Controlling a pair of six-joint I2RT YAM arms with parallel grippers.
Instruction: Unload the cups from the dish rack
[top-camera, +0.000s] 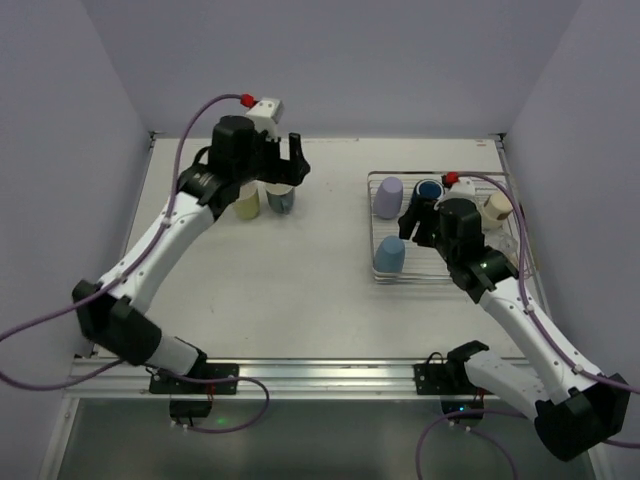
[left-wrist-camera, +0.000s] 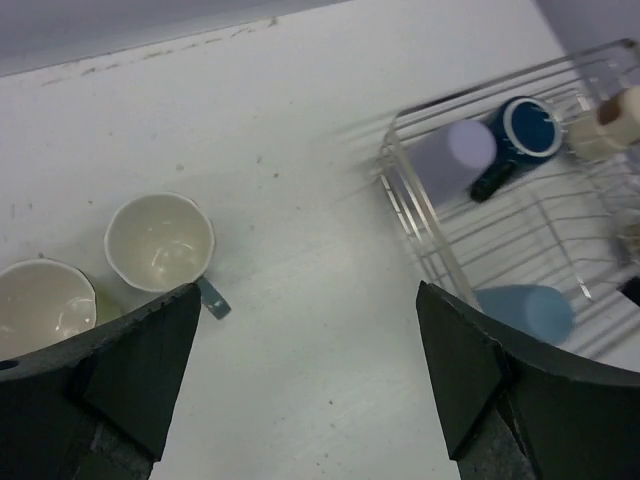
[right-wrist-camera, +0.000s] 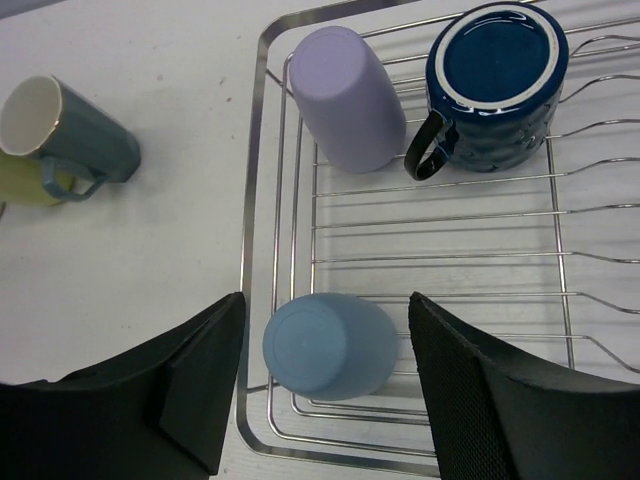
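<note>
Wire rack (right-wrist-camera: 250, 200) of thin shiny metal bars with rounded corners, on a matte white table (top-camera: 300, 290).

Inside, at the rack's far left corner: smooth lavender cup (right-wrist-camera: 348, 100), tapered, leaning on the bars. Just right of it, along the rack's far side: glossy navy mug (right-wrist-camera: 497, 85) with a dimpled wall, base up with a pale ring around it, dark loop handle pointing toward the lavender cup. At the rack's near left corner: light blue cup (right-wrist-camera: 330, 345), matte, flat round base facing the wrist camera. Toward the rack's far right: cream cup (top-camera: 497, 208), too small to make out in detail.

Right gripper (right-wrist-camera: 325, 320) over the rack's near left corner. Black, finely textured fingers (right-wrist-camera: 470, 400) parted in the air, higher than the light blue cup; not clamped on it as far as can be seen.

Well left of the rack, on the table: ribbed grey mug (right-wrist-camera: 95, 140), pale inside, loop handle, mouth up. Right against it, on the side away from the rack: pale yellow-green cup (right-wrist-camera: 25, 180), also mouth up.

Left gripper (left-wrist-camera: 310, 370) above those two, well left of the rack. Dark wedge-shaped fingers (left-wrist-camera: 140, 370) spread wide, holding nothing.
</note>
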